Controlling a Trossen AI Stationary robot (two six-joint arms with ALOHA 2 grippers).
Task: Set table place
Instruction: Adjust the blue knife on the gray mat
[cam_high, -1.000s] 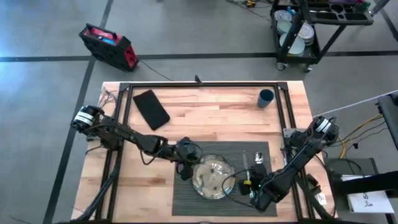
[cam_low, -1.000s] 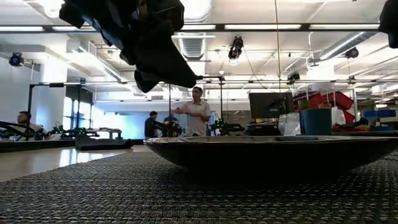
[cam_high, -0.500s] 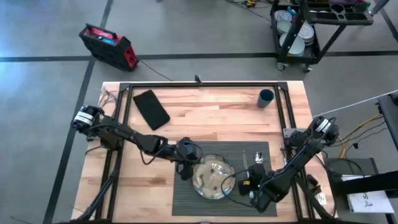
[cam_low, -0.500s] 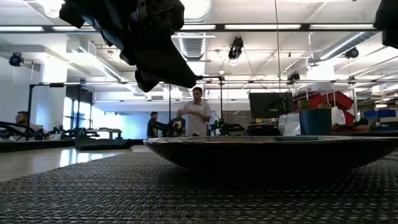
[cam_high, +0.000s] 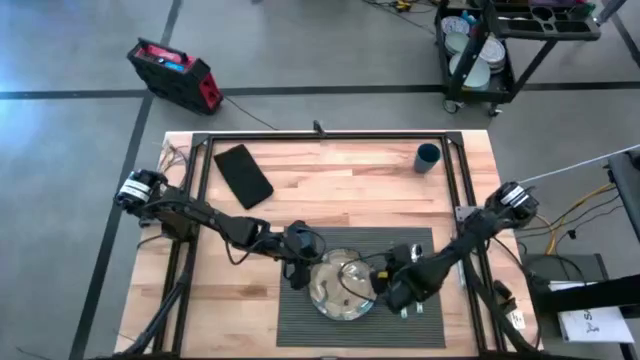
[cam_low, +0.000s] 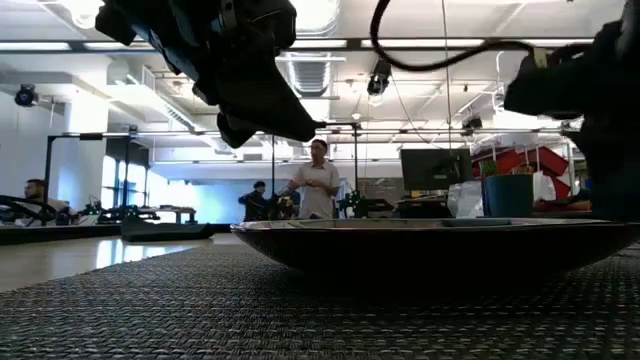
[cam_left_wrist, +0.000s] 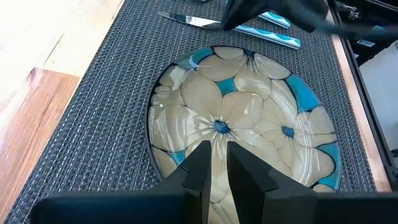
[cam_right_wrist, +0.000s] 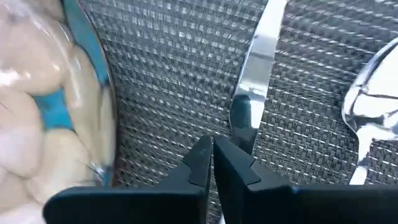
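Note:
A beige plate with a blue flower pattern (cam_left_wrist: 242, 124) lies on the ribbed dark grey placemat (cam_high: 300, 320) on the wooden table (cam_high: 330, 185). My left gripper (cam_left_wrist: 217, 158) hangs over the plate's left rim (cam_high: 312, 270), its fingers a narrow gap apart with nothing between them. To the right of the plate, a knife (cam_right_wrist: 258, 68) and a spoon (cam_right_wrist: 373, 106) lie flat on the mat. My right gripper (cam_right_wrist: 213, 152) is shut low over the knife (cam_high: 388, 290). I cannot tell whether it touches the knife.
A black napkin (cam_high: 243, 175) lies at the far left of the table and a blue cup (cam_high: 428, 157) stands at the far right. The black tube frame (cam_high: 320, 137) runs around the work area. People stand in the room beyond (cam_low: 318, 180).
My right gripper has moved from the placemat's near right corner toward the table's left and a little farther back, ending beside the plate's right rim over the knife. It now shows in the low view. My left gripper and the plate have kept still.

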